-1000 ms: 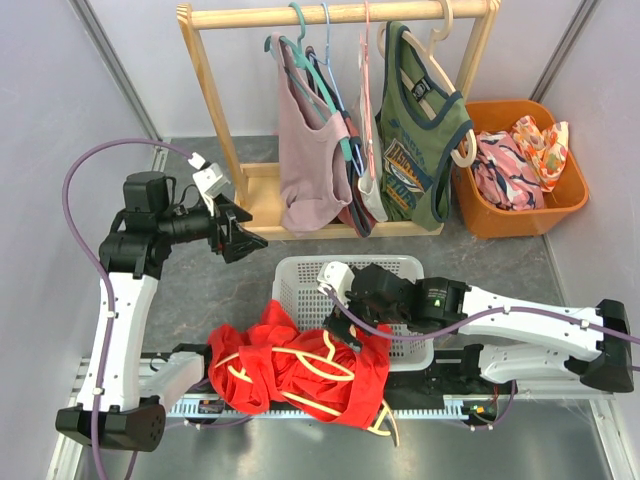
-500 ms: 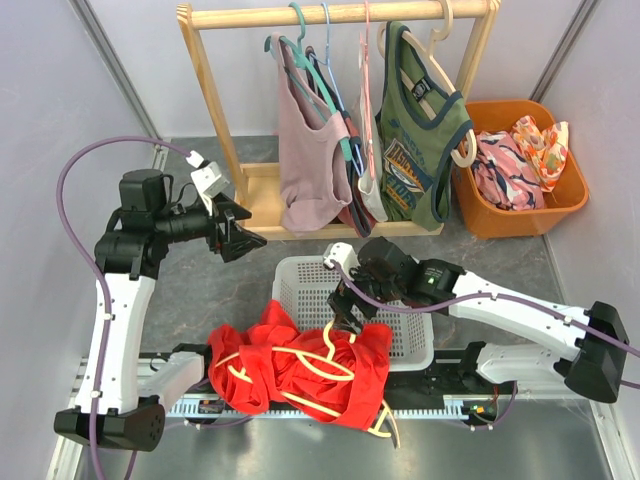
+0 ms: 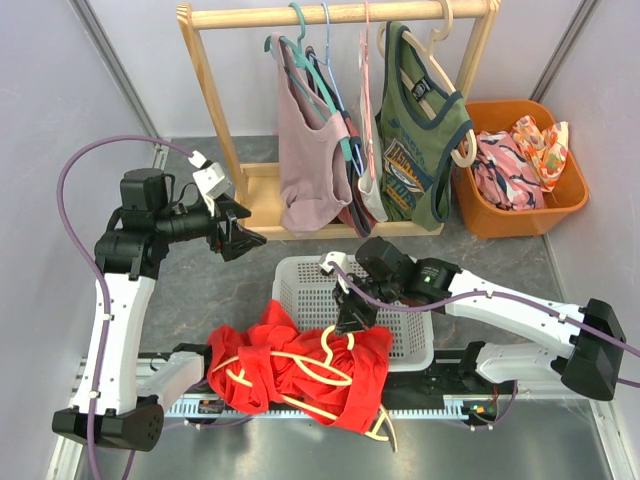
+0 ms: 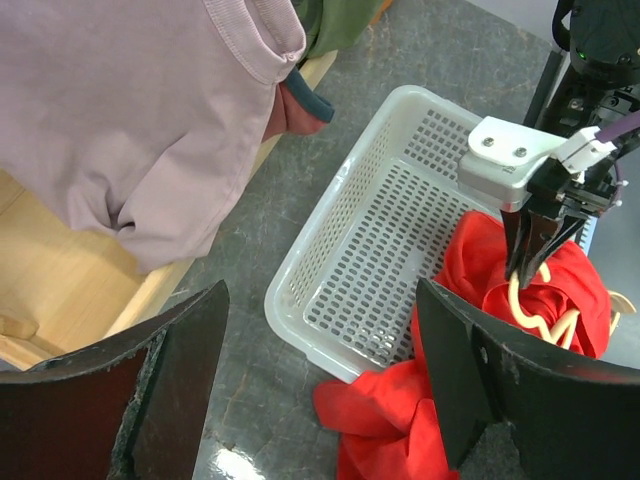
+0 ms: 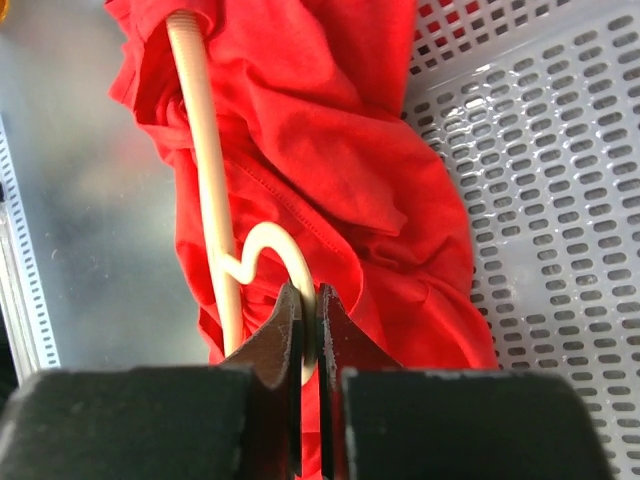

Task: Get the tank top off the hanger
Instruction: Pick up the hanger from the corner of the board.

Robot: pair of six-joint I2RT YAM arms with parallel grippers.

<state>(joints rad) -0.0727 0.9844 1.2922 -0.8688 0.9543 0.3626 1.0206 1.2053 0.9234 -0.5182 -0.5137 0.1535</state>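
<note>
Right gripper (image 5: 308,305) is pinching the cream hanger (image 5: 205,180) hook, left gripper (image 3: 247,230) spread wide. Red tank top (image 5: 330,150) drapes over the white basket (image 5: 560,150) rim.

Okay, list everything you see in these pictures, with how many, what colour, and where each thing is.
tank top: one, red, bunched over the basket's near edge and the table's front
hanger: one, cream, tangled in the red tank top
basket: one, white, table centre
rack: one, wooden, at the back
hung tank tops: one pink, one green, on the rack, other garments between them
bin: one, orange, back right
patterned clothes: a heap, pink and orange, in the bin
table: one, grey
left fingers: black, open, raised near the rack
right fingers: black, shut on the hanger's hook
</note>
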